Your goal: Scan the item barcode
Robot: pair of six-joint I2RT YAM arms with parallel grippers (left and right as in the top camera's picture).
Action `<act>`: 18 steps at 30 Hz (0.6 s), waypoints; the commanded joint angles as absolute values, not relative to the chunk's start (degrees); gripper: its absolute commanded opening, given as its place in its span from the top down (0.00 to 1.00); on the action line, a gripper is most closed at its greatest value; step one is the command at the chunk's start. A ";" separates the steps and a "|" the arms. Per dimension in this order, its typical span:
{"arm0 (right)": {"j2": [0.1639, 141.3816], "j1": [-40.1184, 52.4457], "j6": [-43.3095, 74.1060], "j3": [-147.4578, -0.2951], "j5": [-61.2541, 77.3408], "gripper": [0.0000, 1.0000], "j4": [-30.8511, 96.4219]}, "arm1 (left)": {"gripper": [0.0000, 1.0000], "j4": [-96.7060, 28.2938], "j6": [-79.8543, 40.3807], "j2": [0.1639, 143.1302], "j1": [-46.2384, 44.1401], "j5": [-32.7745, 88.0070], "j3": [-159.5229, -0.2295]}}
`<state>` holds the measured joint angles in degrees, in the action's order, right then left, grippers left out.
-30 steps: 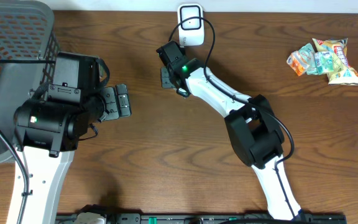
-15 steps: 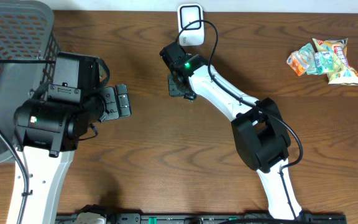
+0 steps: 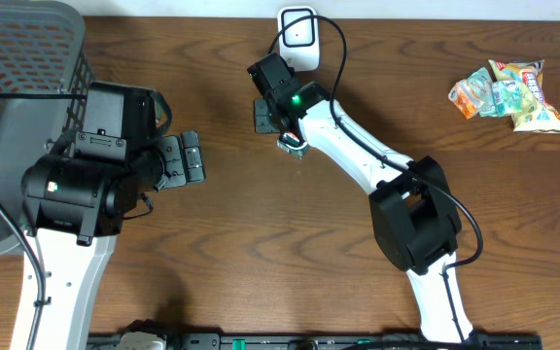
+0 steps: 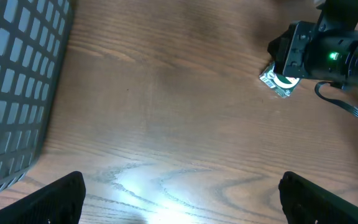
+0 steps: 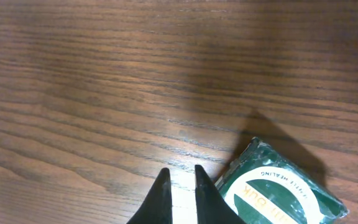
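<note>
The right fingers (image 5: 161, 194) are standing almost shut. Only a sliver of table (image 5: 104, 74) is showing between them, and they are holding nothing. The green packet (image 5: 278, 186) with the white ring on its label is lying flat just beside them, off to one side rather than between them. Whether its near corner is touching a finger I cannot tell. The wrist view is cutting the packet off, so I am not naming its long axis, though its edges are running on a slant to the fingers.

From above, the scanner (image 3: 299, 29) is standing at the table's far edge. The right fingers are hanging a little way out from it, and the packet is lying farther out again, on the side of the fingers away from the scanner. My reading is that the coming move is turning on this offset. The fingers are needing to open and shift away from the scanner, onto the packet, before anything can be carried to it.

The right arm is clearly the nearer one. The left fingers (image 4: 64, 196) are gaping fully wide and empty, well apart from the packet and farther still from the scanner.

Half a second ago the right wrist was sitting farther from the scanner, over the packet. Now it is drawing back toward the scanner, leaving the packet uncovered in about the same spot. The left arm is not moving.
</note>
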<state>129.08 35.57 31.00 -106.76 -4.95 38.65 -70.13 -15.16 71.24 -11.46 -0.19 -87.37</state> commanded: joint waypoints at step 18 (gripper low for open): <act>131.02 35.48 31.66 -106.83 -7.62 0.93 45.69 | 0.02 -70.26 -15.05 71.16 -11.55 -0.71 -87.99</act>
<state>133.86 35.55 31.16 -106.74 -6.15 44.38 -70.13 -15.16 71.24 -11.46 -0.19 -87.37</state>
